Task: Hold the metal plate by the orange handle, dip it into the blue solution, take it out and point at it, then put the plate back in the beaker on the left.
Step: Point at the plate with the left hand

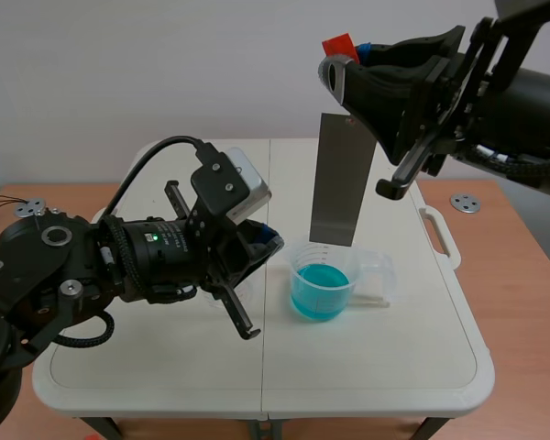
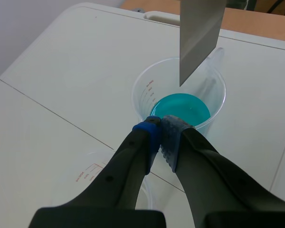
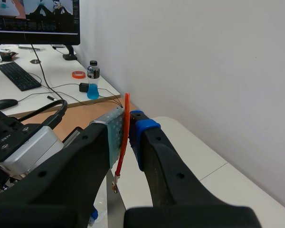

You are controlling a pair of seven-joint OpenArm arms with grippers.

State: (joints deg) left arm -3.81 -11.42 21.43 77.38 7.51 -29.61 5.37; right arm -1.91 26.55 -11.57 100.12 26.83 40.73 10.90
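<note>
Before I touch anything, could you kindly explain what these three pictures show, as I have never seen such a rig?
It is a robot with two black arms at a white table. One picture looks out from between the arms; the other two come from cameras on each wrist, looking past that arm's jaws. The right arm holds a grey metal plate by its orange handle, jaws clamped on it; the plate hangs above a clear beaker of blue solution. The left arm has its jaws shut on nothing, tips aimed toward that beaker. A second beaker, seemingly empty, stands under the left arm.
</note>
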